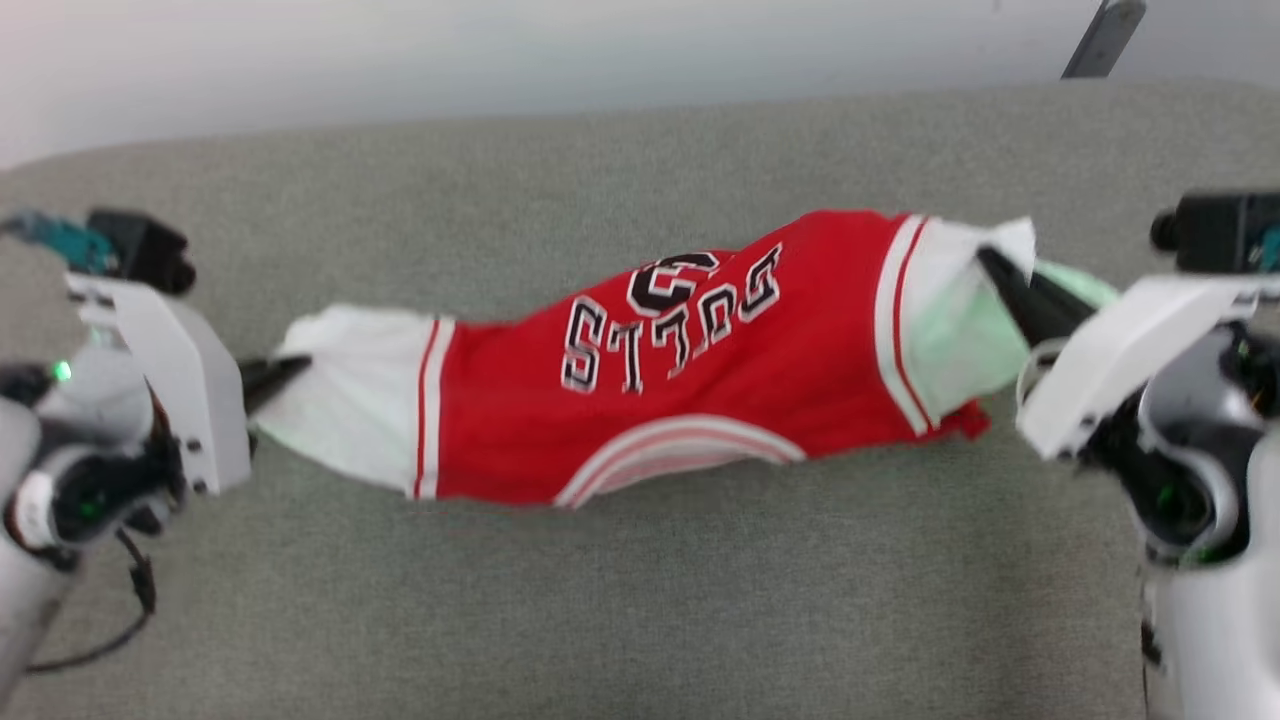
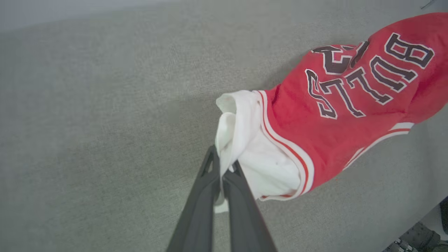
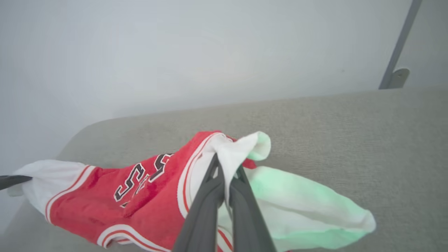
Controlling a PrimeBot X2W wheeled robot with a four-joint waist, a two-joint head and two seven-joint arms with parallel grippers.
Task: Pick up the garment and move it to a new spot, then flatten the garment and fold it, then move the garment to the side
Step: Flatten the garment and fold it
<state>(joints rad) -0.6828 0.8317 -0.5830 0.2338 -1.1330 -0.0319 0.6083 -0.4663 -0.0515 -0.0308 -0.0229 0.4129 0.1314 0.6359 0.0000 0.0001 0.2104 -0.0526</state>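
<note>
grey fabric surface [image 1: 640, 620], pale wall [image 1: 500, 50] behind | garment [image 1: 700, 400] stretched across | left jaws and right jaws each clamped on it

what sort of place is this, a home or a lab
Probably a lab or test room, not certain: a plain grey cloth-covered surface, a bare white wall with a metal strut, and a left claw and right claw gripping a jersey.
</note>
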